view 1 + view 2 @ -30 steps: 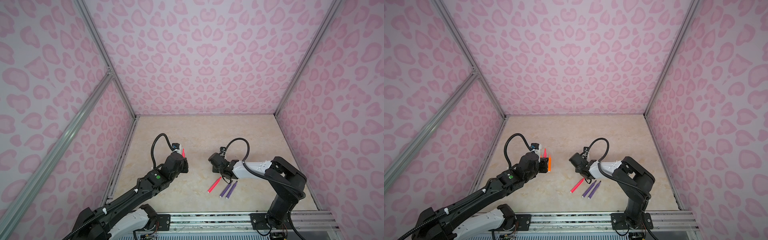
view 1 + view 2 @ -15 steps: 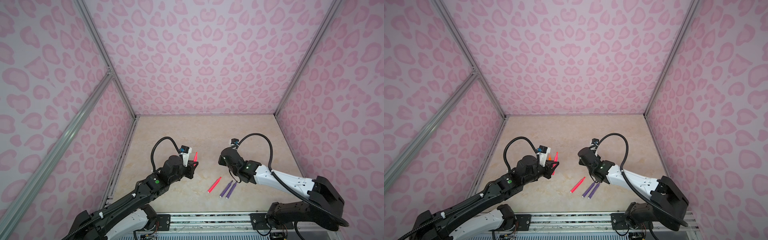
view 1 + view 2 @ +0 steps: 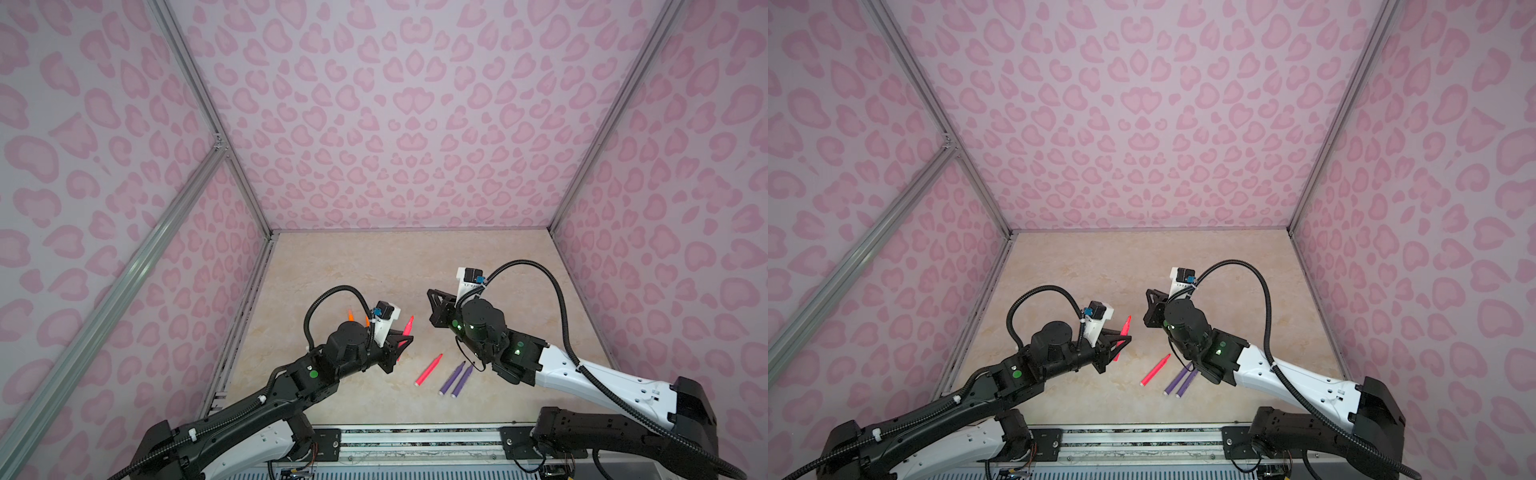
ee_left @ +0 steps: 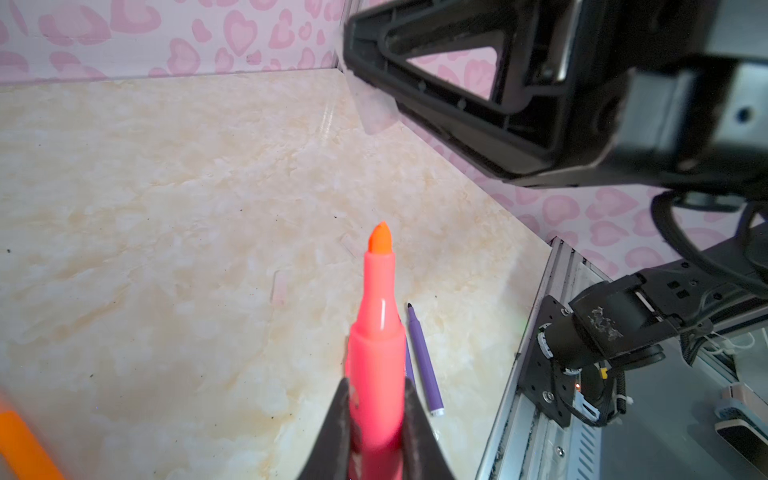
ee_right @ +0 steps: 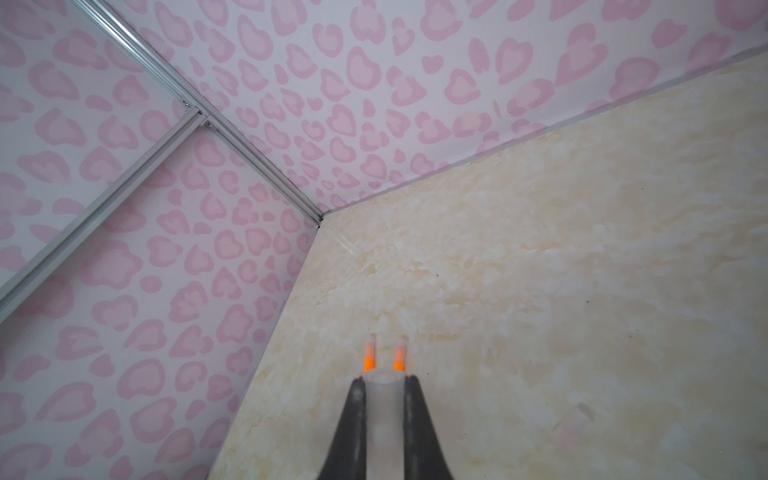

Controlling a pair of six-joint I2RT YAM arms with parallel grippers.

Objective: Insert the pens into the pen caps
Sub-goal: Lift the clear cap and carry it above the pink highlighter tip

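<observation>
We're looking into a robot test cell, lab-style: pink heart-print walls (image 3: pixel 395 124) on aluminium struts (image 3: pixel 193 83) box in a beige marbled tabletop (image 3: pixel 395 270). Along its near edge runs a metal rail (image 3: pixel 415 436), carrying the cabled left arm (image 3: pixel 257 411) and right arm (image 3: pixel 602 378).

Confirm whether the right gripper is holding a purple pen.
No, the right gripper is shut on a clear pen cap; both purple pens lie on the table.

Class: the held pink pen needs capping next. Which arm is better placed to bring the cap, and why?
Right, most likely: the right gripper is shut on a clear pen cap, while the left gripper is shut on the pink pen.
</observation>
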